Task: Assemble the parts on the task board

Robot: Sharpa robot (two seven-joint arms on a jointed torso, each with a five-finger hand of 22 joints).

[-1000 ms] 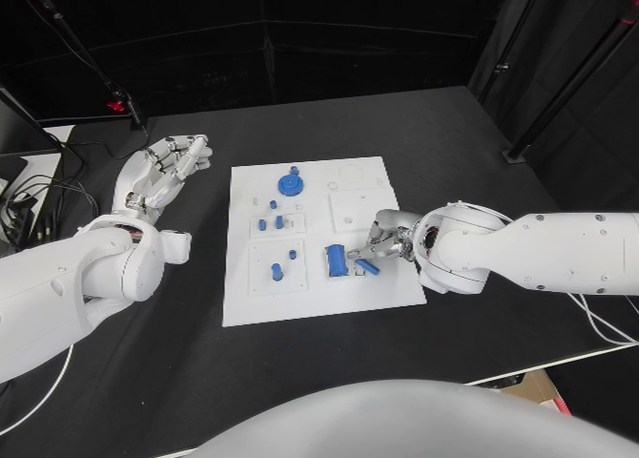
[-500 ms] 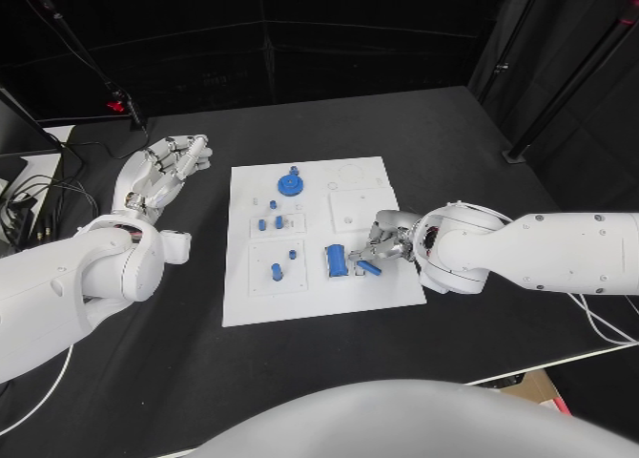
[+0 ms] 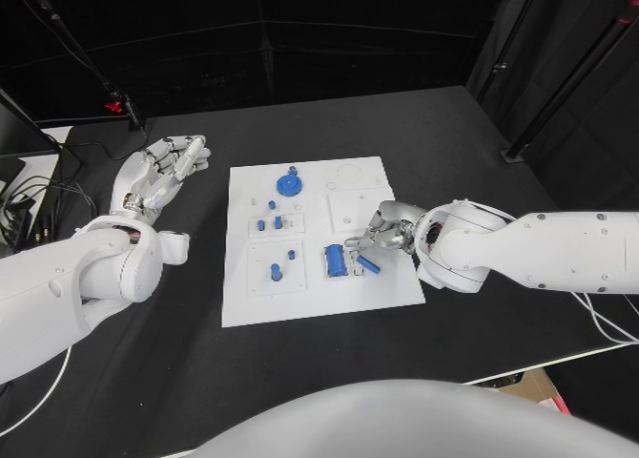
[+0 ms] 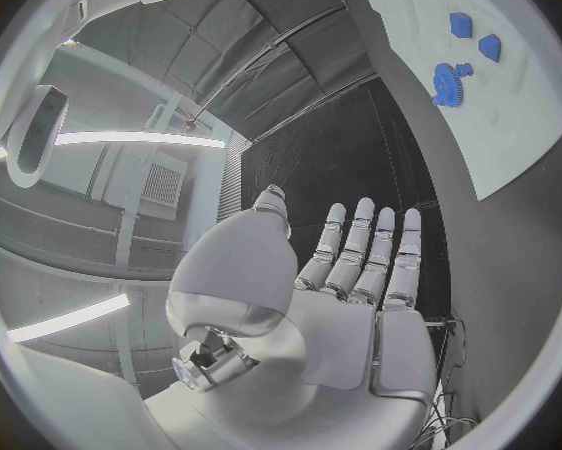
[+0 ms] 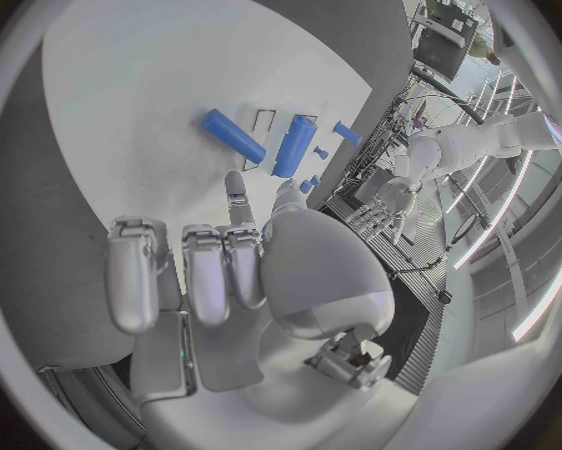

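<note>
Left hand [image 3: 157, 172] held above the bench [image 3: 141, 382] left of the task board [image 3: 319, 301], fingers [image 4: 369, 260] straight, apart, holding nothing. Loose blue bar [image 3: 368, 266] lying flat near the board's right edge. Likely light, rigid, smooth plastic; best pinched across its long sides. Right hand [image 3: 388, 232] hovering just above it, fingers [image 5: 187, 270] loosely apart, empty.

Matt white task board [image 3: 319, 286], glossy blue plastic parts [image 3: 335, 260], matt black table [image 3: 443, 124].

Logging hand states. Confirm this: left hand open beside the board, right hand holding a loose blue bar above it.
Wrong on the right hand: the right wrist view shows it holding nothing, with the blue bar lying loose on the task board. The left hand is open beside the board.
</note>
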